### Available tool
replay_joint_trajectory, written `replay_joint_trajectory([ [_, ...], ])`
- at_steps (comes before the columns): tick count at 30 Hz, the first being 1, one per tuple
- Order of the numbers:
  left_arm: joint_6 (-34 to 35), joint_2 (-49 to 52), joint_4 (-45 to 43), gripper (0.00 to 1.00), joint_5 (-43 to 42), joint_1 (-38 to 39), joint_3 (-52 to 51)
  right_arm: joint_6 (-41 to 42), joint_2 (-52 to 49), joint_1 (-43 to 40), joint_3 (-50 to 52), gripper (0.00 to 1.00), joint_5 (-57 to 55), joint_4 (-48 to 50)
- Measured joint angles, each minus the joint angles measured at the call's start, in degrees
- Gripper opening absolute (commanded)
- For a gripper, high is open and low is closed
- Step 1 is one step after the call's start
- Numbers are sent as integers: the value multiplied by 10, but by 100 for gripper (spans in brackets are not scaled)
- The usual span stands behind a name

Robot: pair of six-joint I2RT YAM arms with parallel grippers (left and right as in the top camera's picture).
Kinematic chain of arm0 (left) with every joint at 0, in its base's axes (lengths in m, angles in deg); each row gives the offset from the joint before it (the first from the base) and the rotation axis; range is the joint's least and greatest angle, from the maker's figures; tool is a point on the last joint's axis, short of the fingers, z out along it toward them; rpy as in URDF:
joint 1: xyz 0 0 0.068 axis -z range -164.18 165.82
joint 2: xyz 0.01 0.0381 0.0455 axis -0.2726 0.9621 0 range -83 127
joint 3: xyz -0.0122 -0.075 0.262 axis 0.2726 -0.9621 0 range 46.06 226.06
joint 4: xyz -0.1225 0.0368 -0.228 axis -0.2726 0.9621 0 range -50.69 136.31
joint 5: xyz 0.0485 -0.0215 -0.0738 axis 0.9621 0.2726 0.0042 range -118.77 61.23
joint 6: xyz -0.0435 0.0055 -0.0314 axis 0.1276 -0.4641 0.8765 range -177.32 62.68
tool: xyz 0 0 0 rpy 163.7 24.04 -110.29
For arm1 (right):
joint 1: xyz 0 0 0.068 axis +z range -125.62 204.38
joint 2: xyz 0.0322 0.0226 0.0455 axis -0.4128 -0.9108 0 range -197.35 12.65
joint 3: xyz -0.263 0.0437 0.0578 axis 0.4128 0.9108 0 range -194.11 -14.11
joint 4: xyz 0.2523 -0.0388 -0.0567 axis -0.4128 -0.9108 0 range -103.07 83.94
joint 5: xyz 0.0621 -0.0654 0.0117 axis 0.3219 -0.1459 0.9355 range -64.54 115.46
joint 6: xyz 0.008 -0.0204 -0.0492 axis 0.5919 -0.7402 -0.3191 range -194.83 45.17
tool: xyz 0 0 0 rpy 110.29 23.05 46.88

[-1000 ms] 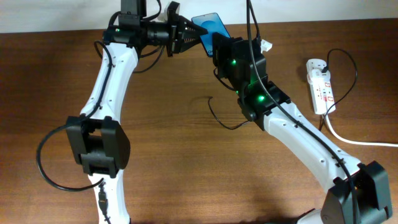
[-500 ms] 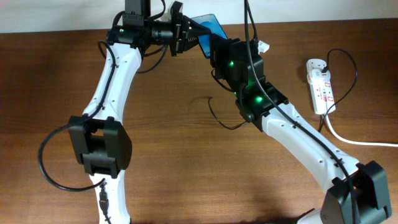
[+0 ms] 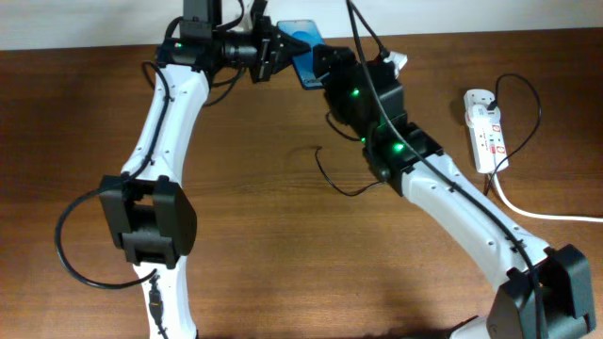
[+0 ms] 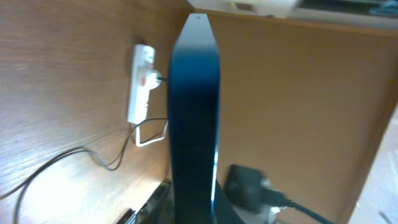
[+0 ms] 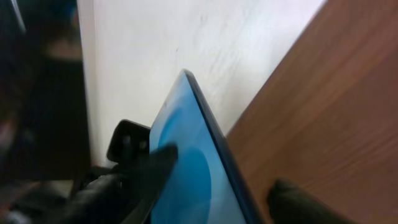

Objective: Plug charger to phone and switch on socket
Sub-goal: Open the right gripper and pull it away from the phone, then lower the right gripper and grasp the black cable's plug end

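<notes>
The phone (image 3: 300,38), blue screen lit, hangs above the table's far edge between both arms. My left gripper (image 3: 281,47) is shut on it; in the left wrist view the phone (image 4: 194,112) stands edge-on, rising from the jaws of the left gripper (image 4: 193,213). My right gripper (image 3: 320,62) is open around the phone (image 5: 193,174): one finger (image 5: 146,177) lies across the screen, the other (image 5: 305,202) stands clear of its edge. The socket (image 3: 484,130) lies at the right. The charger (image 3: 332,181) curls on the table under the right arm; its plug tip is hidden.
A thick white cord (image 3: 542,215) runs from the socket off the right edge. The socket (image 4: 141,84) and a thin black cable (image 4: 93,155) also show in the left wrist view. A white wall (image 5: 186,43) stands just behind the far table edge.
The right gripper has opened off the phone while the left gripper has closed tighter on it. The phone has shifted slightly left.
</notes>
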Motion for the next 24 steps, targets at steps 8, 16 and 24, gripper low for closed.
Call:
replay_joint_trajectory([
  [8, -189, 0, 119, 0, 51, -33, -1, -341, 139, -125, -12, 98, 52, -433],
  [16, -186, 0, 99, 0, 73, 0, -1, -372, 117, -125, -10, 98, 54, -483],
  [24, -186, 0, 99, 0, 73, 0, -1, -377, 117, -125, -10, 98, 54, -483],
])
